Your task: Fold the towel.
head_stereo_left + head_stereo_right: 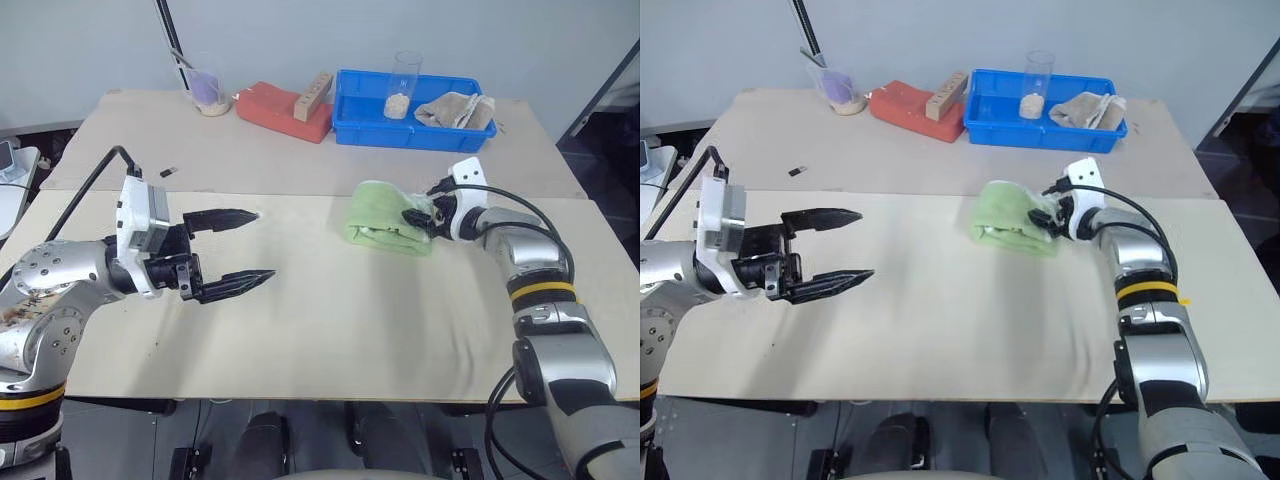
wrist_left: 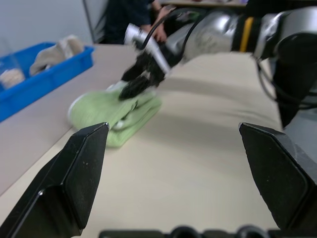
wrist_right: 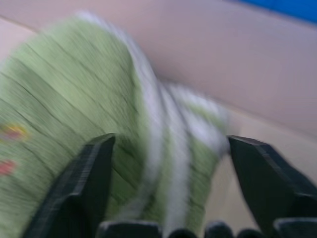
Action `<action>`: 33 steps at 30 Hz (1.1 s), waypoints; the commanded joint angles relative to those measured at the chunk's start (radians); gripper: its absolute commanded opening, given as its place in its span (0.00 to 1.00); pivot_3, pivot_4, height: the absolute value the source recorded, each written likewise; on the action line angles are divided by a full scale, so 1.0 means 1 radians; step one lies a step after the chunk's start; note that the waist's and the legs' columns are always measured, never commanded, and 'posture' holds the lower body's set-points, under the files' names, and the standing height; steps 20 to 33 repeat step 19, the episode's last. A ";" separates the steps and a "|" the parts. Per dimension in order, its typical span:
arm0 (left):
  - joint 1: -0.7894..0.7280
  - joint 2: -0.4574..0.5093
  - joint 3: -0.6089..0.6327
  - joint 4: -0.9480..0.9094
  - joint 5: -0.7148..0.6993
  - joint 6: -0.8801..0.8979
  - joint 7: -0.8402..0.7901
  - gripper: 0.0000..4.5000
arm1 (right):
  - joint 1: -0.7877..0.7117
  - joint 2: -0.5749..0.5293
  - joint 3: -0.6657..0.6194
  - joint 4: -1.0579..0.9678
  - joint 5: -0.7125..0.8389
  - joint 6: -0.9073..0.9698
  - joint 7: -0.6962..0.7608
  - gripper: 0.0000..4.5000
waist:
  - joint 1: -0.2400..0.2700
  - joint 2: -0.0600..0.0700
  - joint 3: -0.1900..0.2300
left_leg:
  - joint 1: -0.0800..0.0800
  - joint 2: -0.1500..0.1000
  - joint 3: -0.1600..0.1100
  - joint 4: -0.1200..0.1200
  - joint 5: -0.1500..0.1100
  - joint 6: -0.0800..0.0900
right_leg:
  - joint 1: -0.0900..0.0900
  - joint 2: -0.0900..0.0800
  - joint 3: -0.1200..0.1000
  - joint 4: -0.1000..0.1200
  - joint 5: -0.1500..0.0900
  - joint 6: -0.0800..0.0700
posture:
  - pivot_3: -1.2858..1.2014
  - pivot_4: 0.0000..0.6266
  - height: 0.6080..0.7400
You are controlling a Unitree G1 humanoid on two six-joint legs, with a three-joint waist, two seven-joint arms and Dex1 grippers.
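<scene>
Flanking the towel [image 1: 385, 218]: blue bin [image 1: 360, 128], red block [image 1: 280, 108] behind.

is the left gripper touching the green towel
Apart. In the left eye view the left gripper hangs open over bare table, with a wide stretch of tabletop between it and the folded towel, which lies by the right gripper.
</scene>
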 commanded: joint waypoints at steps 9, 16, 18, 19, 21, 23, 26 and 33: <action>0.262 0.142 0.190 0.026 0.223 -0.008 0.061 1.00 | 0.305 -0.381 -0.035 -0.565 0.064 -0.240 0.483 1.00 | 0.008 0.001 0.000 | 0.001 0.000 0.002 -0.001 0.000 0.000 | 0.001 -0.002 -0.001 -0.001 -0.005 0.008 | 0.52 0.24 0.80; 0.331 0.134 0.271 0.049 0.215 -0.005 0.024 1.00 | 0.457 -0.445 -0.094 -0.647 0.146 -0.131 0.547 1.00 | 0.007 0.000 0.001 | 0.005 0.000 0.005 0.001 0.000 0.000 | 0.001 -0.003 -0.001 0.002 -0.005 0.006 | 0.52 0.24 0.80; 0.339 0.132 0.266 0.045 0.224 -0.006 0.024 1.00 | 0.457 -0.435 -0.100 -0.651 0.156 -0.107 0.528 1.00 | 0.006 0.000 0.001 | 0.006 0.000 0.005 0.001 0.000 0.000 | 0.001 -0.003 0.000 0.003 -0.007 0.003 | 0.52 0.24 0.80; 0.339 0.130 0.264 0.045 0.225 -0.007 0.025 1.00 | 0.457 -0.433 -0.101 -0.651 0.158 -0.102 0.524 1.00 | 0.006 0.000 0.001 | 0.007 0.000 0.006 0.001 0.000 0.000 | 0.001 -0.003 0.000 0.003 -0.007 0.003 | 0.52 0.24 0.80; 0.339 0.130 0.264 0.045 0.225 -0.007 0.025 1.00 | 0.457 -0.433 -0.101 -0.651 0.158 -0.102 0.524 1.00 | 0.006 0.000 0.001 | 0.007 0.000 0.006 0.001 0.000 0.000 | 0.001 -0.003 0.000 0.003 -0.007 0.003 | 0.52 0.24 0.80; 0.339 0.130 0.264 0.045 0.225 -0.007 0.025 1.00 | 0.457 -0.433 -0.101 -0.651 0.158 -0.102 0.524 1.00 | 0.006 0.000 0.001 | 0.007 0.000 0.006 0.001 0.000 0.000 | 0.001 -0.003 0.000 0.003 -0.007 0.003 | 0.52 0.24 0.80; 0.339 0.130 0.264 0.045 0.225 -0.007 0.025 1.00 | 0.457 -0.433 -0.101 -0.651 0.158 -0.102 0.524 1.00 | 0.006 0.000 0.001 | 0.007 0.000 0.006 0.001 0.000 0.000 | 0.001 -0.003 0.000 0.003 -0.007 0.003 | 0.52 0.24 0.80; 0.339 0.130 0.264 0.045 0.225 -0.007 0.025 1.00 | 0.457 -0.433 -0.101 -0.651 0.158 -0.102 0.524 1.00 | 0.006 0.000 0.001 | 0.007 0.000 0.006 0.001 0.000 0.000 | 0.001 -0.003 0.000 0.003 -0.007 0.003 | 0.52 0.24 0.80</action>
